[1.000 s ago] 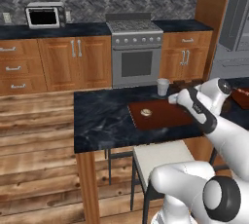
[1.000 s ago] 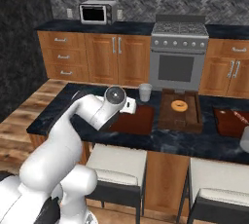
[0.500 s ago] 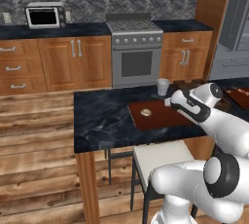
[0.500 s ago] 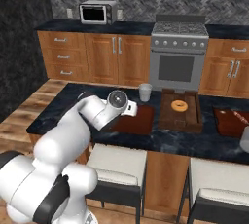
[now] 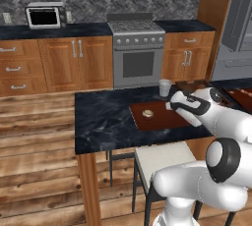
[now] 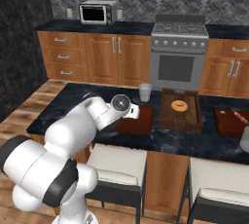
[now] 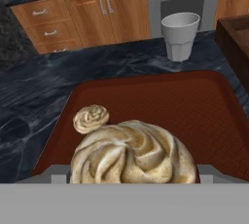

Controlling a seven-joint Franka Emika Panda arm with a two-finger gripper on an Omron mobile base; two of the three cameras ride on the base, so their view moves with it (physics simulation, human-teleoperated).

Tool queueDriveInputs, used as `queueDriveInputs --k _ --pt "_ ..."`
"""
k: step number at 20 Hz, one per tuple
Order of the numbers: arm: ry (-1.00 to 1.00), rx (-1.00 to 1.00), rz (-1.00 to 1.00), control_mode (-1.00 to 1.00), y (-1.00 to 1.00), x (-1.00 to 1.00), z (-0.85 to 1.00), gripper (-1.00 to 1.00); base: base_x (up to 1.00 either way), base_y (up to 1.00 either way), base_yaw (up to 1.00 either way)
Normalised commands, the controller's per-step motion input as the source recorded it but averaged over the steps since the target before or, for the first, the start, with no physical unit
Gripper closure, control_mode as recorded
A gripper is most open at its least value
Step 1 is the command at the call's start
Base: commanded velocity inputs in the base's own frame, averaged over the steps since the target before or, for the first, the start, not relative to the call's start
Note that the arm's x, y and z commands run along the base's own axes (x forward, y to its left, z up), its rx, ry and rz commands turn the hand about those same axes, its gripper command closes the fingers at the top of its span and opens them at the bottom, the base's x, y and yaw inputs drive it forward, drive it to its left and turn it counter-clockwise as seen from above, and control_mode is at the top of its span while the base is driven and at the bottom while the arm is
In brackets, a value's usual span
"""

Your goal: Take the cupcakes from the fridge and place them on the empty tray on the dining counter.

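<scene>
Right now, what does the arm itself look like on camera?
The arm is glossy white, built of rounded tube links. Dark grey-black bands and round caps mark its joints, seen also on the arm from the right base view. The gripper end is white with dark parts. No cables show.

We see the flat dark reddish-brown tray (image 7: 194,116) on the long blue-black marbled dining counter (image 7: 44,96), one small cream-topped cupcake (image 7: 90,118) on its left part, a grey cup (image 7: 180,35) just behind the tray.
</scene>
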Motion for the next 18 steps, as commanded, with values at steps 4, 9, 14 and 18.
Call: queueDriveInputs --k 4,9,14,18 --pt "0.00 0.00 0.00 -1.00 0.00 0.30 -0.18 1.00 0.00 0.00 0.00" --pt "0.00 0.00 0.00 -1.00 -0.05 0.21 -0.20 1.00 0.00 0.00 0.00" --pt "0.00 0.00 0.00 -1.00 -0.09 0.14 -0.22 1.00 0.00 0.00 0.00" --pt "0.00 0.00 0.00 -1.00 -0.03 0.19 -0.18 1.00 0.00 0.00 0.00"
